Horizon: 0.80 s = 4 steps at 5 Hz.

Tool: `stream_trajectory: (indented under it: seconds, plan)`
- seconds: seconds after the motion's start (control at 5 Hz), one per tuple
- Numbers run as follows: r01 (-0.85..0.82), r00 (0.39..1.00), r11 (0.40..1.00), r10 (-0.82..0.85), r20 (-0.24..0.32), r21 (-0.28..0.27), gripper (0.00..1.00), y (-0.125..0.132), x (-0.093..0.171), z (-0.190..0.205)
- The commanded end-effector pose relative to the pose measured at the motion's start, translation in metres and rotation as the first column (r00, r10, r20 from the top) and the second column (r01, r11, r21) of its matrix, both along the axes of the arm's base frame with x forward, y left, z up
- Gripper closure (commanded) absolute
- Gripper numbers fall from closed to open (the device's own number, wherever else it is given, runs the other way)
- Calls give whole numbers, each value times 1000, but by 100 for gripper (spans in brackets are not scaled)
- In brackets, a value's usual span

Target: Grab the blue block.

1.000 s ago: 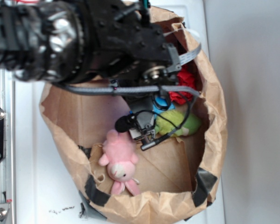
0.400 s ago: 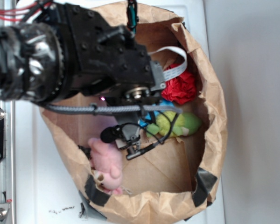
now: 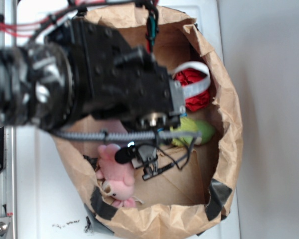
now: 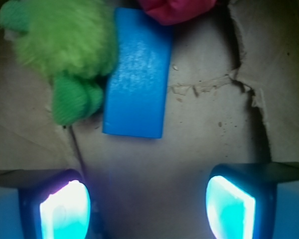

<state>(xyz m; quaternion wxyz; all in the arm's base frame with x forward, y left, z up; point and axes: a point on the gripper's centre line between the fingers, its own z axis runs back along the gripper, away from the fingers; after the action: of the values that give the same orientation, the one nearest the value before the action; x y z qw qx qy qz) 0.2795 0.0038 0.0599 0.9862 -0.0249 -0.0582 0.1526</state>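
The robot's arm is matt black, built of blocky plates studded with small round screws, with a ribbed cylindrical joint housing and a silver hub. Red wires run along its top, a grey sleeved cable crosses below, and a flat white ribbon cable loops beside it. The pincer has dark fingers with glowing cyan-white pads

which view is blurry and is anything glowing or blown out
Exterior view: the near arm is blurred and hides the blue block. Wrist view: the blue block is fairly sharp; the open gripper fingertips glow overexposed cyan-white, soft-edged.
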Motion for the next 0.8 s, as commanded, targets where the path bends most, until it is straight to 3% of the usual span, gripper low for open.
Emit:
stream_trajectory:
  seconds: [0.0,0.2,0.6]
  plan:
    - [-25,999,1000,25,35,6,0,-11,16,11]
    - [-58,998,998,59,-8,39,0,-11,26,7]
    - [-58,998,998,59,-8,39,0,-11,26,7]
